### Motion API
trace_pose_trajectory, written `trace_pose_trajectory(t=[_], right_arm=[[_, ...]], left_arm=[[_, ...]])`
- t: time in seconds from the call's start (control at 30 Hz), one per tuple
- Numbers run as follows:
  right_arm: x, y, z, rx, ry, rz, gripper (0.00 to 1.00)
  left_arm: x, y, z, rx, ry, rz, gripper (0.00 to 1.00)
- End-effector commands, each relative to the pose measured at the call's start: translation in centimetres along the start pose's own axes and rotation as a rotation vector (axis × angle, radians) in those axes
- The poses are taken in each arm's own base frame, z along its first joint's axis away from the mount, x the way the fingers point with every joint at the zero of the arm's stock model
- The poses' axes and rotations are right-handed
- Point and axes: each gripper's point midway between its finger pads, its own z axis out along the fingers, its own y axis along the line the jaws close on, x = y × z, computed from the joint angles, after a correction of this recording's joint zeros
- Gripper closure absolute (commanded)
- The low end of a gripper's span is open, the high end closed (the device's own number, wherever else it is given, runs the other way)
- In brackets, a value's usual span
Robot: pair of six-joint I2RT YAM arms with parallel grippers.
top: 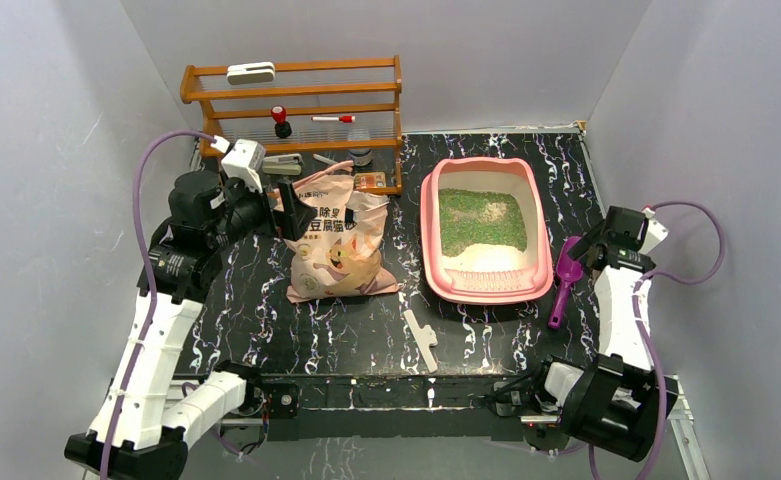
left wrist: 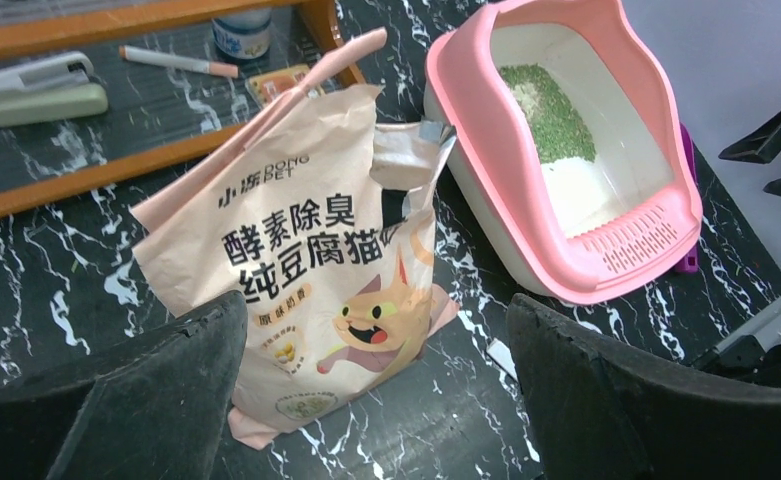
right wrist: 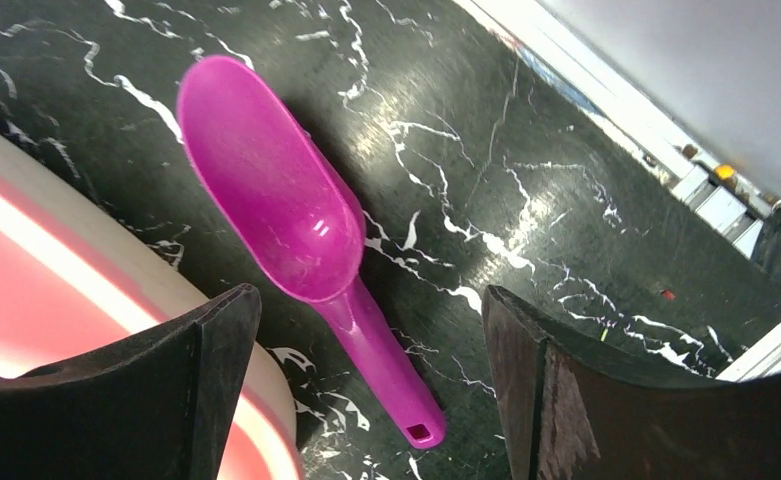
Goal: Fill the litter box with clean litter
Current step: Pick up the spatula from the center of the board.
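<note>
Counter: black marble-patterned counter (top: pixel 366 330) carries everything. Any spill on it is hard for me to recover from here.
Litter box: large pink rectangular plastic tray (top: pixel 486 288) sits right of centre. A shove from either arm could slide it out from under a pour.
Bag: beige cat-printed litter bag (top: pixel 338 250) stands slumped left of the tray, its top torn open. If I grip it low or by one corner, I expect it to fold and dump litter onto the counter.
Litter: loose green granules (top: pixel 481 220) cover the tray's far part and the near floor is bare. A hurried pour may heap up or overshoot the rim.
Scoop: purple plastic scoop (top: pixel 569 268) lies just beside the tray's right wall.
Left pincer (left wrist: pixel 376 320): spread wide and empty, facing the bag.
Right pincer (right wrist: pixel 371 300): spread wide above the scoop, gripping nothing. A finger could catch the tray wall when it closes.
</note>
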Motion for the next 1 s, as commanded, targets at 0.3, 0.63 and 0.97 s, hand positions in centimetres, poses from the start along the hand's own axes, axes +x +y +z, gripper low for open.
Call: trace_pose_trajectory(t=[0.3,0.63,0.97], right_arm=[[-0.1,1.0,3.2,-0.026,-0.077,0.170,0.20],[1.5,0.7,5.6,0.005,-0.072,0.273,0.29],[1.8,0.7,7.2,0.010,-0.105,0.293,0.39]], left_arm=[[-0.7,0.5,-0.8,-0.050,0.023,-0.025,0.02],[-0.2,0.6,-0.7,-0.053,0.038,-0.028,0.02],[0.3,0.6,-0.3,-0.046,0.052,-0.047,0.02]])
